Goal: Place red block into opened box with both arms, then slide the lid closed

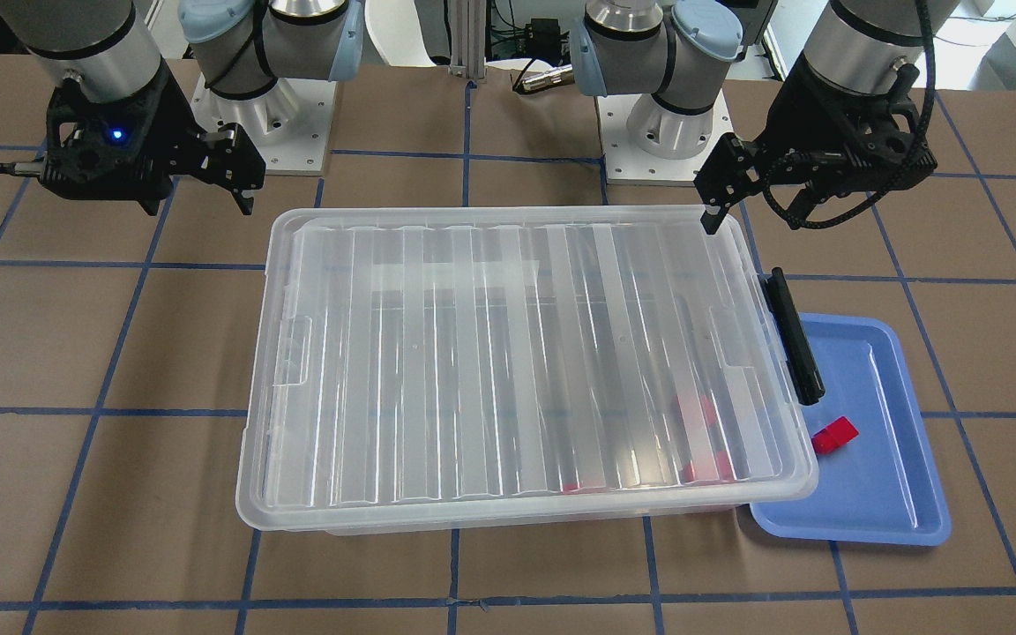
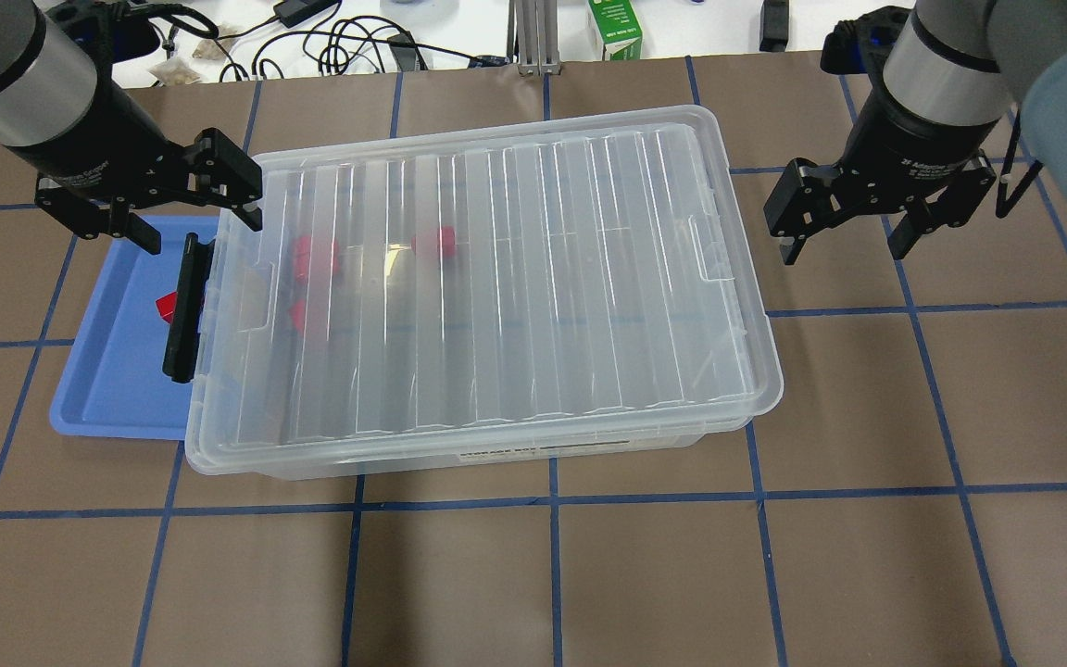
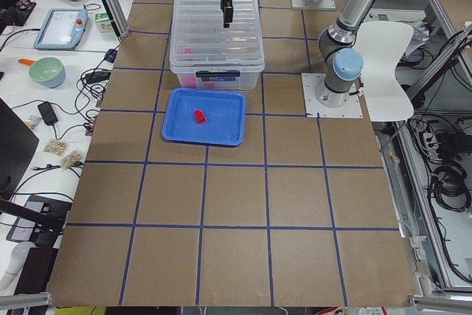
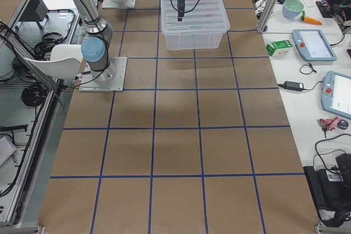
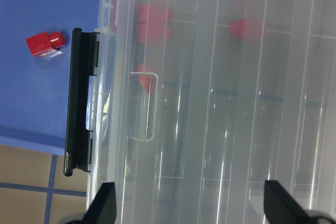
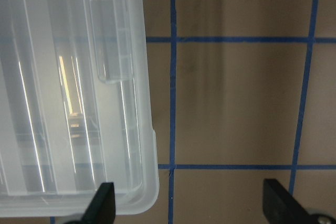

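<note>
The clear ribbed lid (image 2: 515,278) lies over the see-through box (image 2: 496,454), slightly skewed, with the black bar (image 2: 183,310) at the box's left end. Three red blocks, one of them (image 2: 436,243), show blurred through the lid. Another red block (image 2: 166,306) lies on the blue tray (image 2: 117,371), beside the bar. My left gripper (image 2: 191,213) hovers open and empty over the lid's far left corner. My right gripper (image 2: 847,245) hangs open and empty over bare table, just past the lid's right end. The left wrist view shows the tray's red block (image 5: 44,43) and the bar (image 5: 79,103).
The blue tray (image 1: 870,494) is partly tucked under the box's end. Cables and a green carton (image 2: 615,28) sit beyond the table's far edge. The brown table surface carries a blue tape grid, and a white chair (image 3: 383,57) stands behind the robot bases.
</note>
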Action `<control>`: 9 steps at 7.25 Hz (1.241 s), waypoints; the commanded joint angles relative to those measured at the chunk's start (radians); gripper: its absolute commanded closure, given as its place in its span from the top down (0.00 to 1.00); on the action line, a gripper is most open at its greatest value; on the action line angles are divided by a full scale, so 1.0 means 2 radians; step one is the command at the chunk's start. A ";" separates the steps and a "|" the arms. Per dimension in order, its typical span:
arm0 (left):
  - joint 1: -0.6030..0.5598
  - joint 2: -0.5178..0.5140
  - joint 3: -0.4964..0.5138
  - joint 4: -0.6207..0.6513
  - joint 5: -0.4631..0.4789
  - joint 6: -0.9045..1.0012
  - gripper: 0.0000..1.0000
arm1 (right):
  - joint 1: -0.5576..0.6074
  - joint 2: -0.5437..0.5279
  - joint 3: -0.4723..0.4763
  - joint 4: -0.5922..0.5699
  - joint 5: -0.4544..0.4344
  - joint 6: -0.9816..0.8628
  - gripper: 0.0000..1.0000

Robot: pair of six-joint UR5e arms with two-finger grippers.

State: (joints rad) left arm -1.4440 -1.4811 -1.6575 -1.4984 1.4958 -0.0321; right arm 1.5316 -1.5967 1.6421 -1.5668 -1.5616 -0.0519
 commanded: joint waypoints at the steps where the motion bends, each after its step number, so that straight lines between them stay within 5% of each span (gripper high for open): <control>1: -0.001 0.000 0.000 -0.002 0.000 0.001 1.00 | 0.001 0.051 0.000 -0.082 -0.001 0.001 1.00; 6: 0.000 -0.013 0.001 0.000 0.000 0.005 1.00 | 0.007 0.097 0.000 -0.116 0.005 -0.006 1.00; 9: 0.016 -0.039 0.006 0.001 0.001 0.105 1.00 | 0.007 0.119 0.000 -0.135 0.005 -0.008 1.00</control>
State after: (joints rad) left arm -1.4275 -1.5253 -1.6540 -1.5006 1.4976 0.0913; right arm 1.5458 -1.3760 1.6406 -1.8093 -1.5513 -0.0656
